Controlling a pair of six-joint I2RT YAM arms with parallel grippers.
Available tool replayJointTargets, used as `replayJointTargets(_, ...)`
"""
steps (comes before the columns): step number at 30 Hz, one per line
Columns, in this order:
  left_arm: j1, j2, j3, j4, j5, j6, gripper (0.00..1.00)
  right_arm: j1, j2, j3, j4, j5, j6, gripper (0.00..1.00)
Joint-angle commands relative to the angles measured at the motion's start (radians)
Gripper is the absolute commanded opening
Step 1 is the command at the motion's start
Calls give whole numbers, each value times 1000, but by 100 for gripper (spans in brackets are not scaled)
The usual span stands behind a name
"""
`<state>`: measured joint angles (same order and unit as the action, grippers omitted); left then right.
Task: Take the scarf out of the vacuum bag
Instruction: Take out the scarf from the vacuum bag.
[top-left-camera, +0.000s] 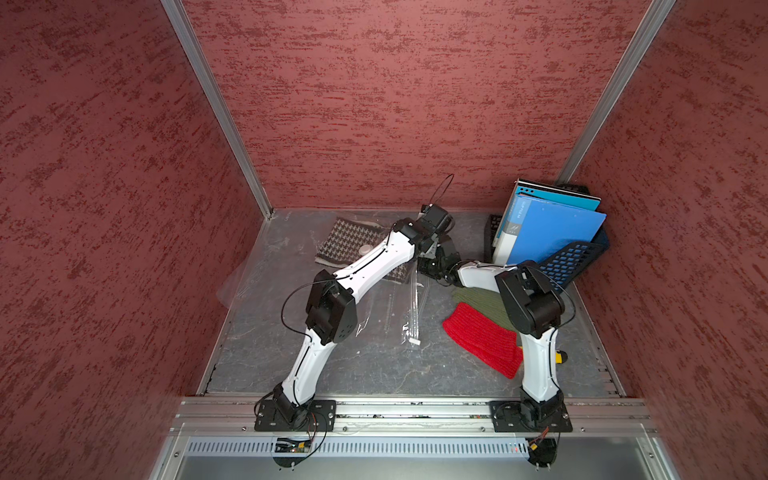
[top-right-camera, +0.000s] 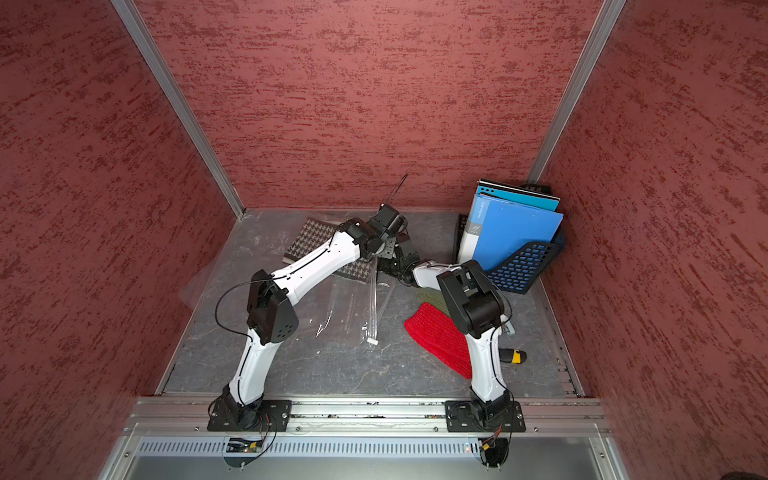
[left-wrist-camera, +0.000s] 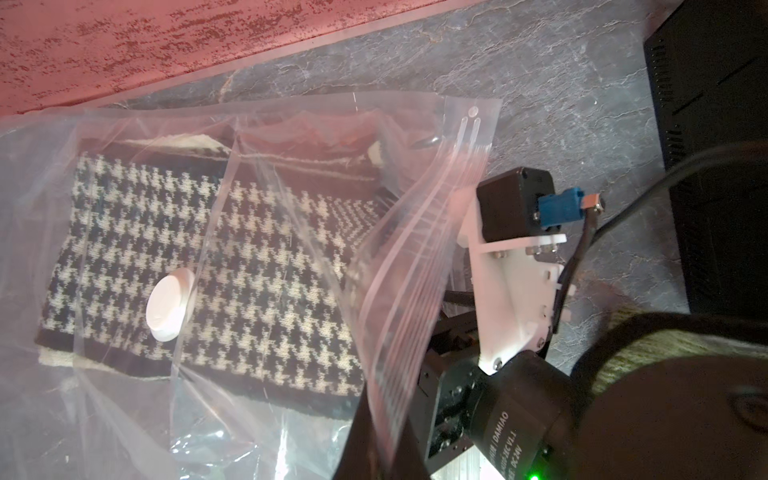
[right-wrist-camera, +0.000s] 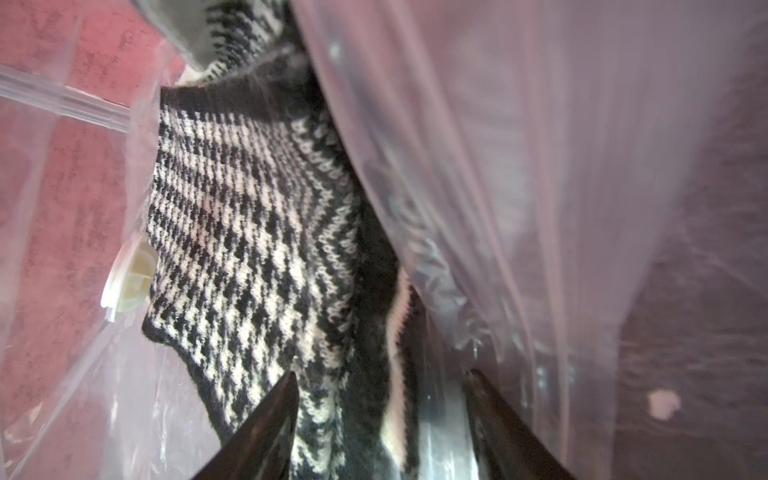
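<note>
The scarf (top-left-camera: 349, 241) (top-right-camera: 309, 237), a black-and-cream houndstooth knit, lies folded inside the clear vacuum bag (top-left-camera: 257, 282) at the back of the table. The bag's round white valve cap (left-wrist-camera: 170, 303) rests over the scarf (left-wrist-camera: 249, 257). My left gripper (left-wrist-camera: 384, 453) is shut on the bag's zip-seal strip (left-wrist-camera: 415, 249) and holds that edge up. My right gripper (right-wrist-camera: 381, 374) is open at the bag's mouth, and the scarf's (right-wrist-camera: 249, 232) striped border lies between its fingers. In both top views the two wrists hide the jaws. A small white slider clip (top-left-camera: 414, 341) hangs on the strip's near end.
A red knit piece (top-left-camera: 482, 345) and a green one (top-left-camera: 478, 299) lie by the right arm. Blue folders (top-left-camera: 552, 232) lean in a dark basket (top-left-camera: 569, 262) at the back right. A yellow-and-black tool (top-right-camera: 515, 356) lies near the right arm. Red walls enclose three sides.
</note>
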<state>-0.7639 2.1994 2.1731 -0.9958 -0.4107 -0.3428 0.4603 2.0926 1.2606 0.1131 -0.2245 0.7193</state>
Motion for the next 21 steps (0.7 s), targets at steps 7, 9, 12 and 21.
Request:
replayJointTargets(7,-6,20,-6,13,29,8,0,6,-69,-22,-69,14,-35,64)
replayJointTargets(9,-6,23,-6,16,35,7,0,7,-65,-18,-73,5,-36,64)
replayJointTargets(12,-6,32,-6,21,51,10,0,8,-58,-17,-47,-43,-39,63)
replayJointTargets(21,-3,35,-36,45,75,16,0,8,-82,-26,-27,-65,-39,64)
